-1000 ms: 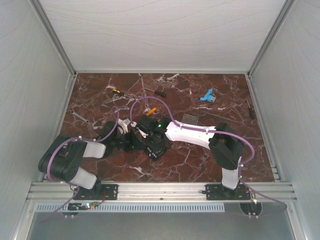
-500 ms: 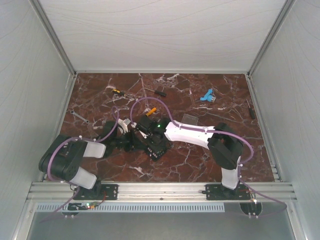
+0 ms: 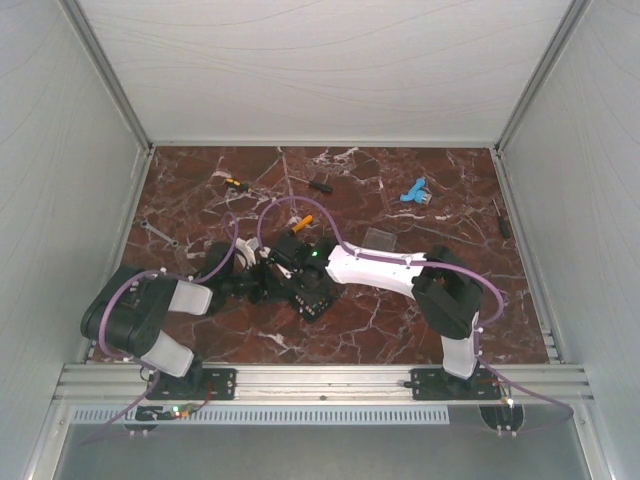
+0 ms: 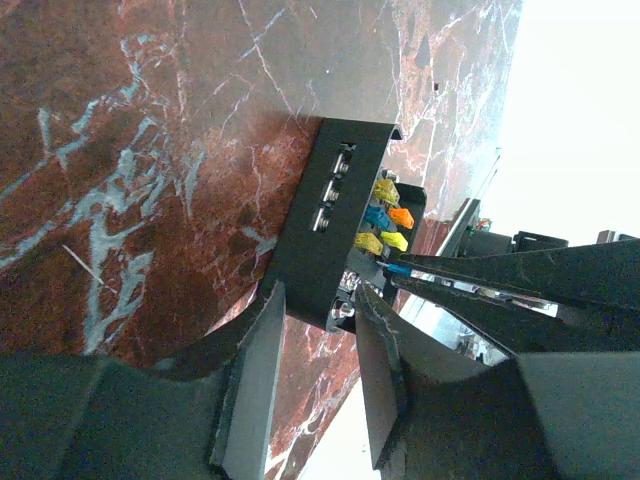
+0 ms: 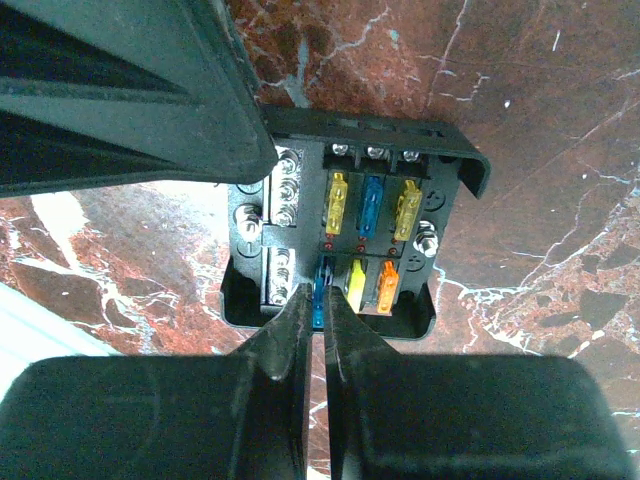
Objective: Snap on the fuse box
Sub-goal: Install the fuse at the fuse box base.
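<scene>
The fuse box [image 5: 350, 225] is a small black square box lying open-side up on the marble, with yellow, blue and orange fuses in two rows. My right gripper [image 5: 318, 292] is shut on a blue fuse [image 5: 318, 302] at the near-left slot of the box. In the left wrist view the fuse box [image 4: 325, 230] has its near end between the two fingers of my left gripper [image 4: 320, 300], which grips it. From above, both grippers meet over the fuse box [image 3: 313, 299] at centre-left of the table.
A clear square lid [image 3: 378, 238] lies right of the arms' meeting point. Small screwdrivers [image 3: 235, 184] [image 3: 320, 185], an orange-handled tool [image 3: 303, 221], a blue part [image 3: 413, 192], a wrench [image 3: 158, 233] and another driver [image 3: 500, 215] lie around. White walls enclose the table.
Both arms have shifted very slightly around the fuse box; the grips look the same.
</scene>
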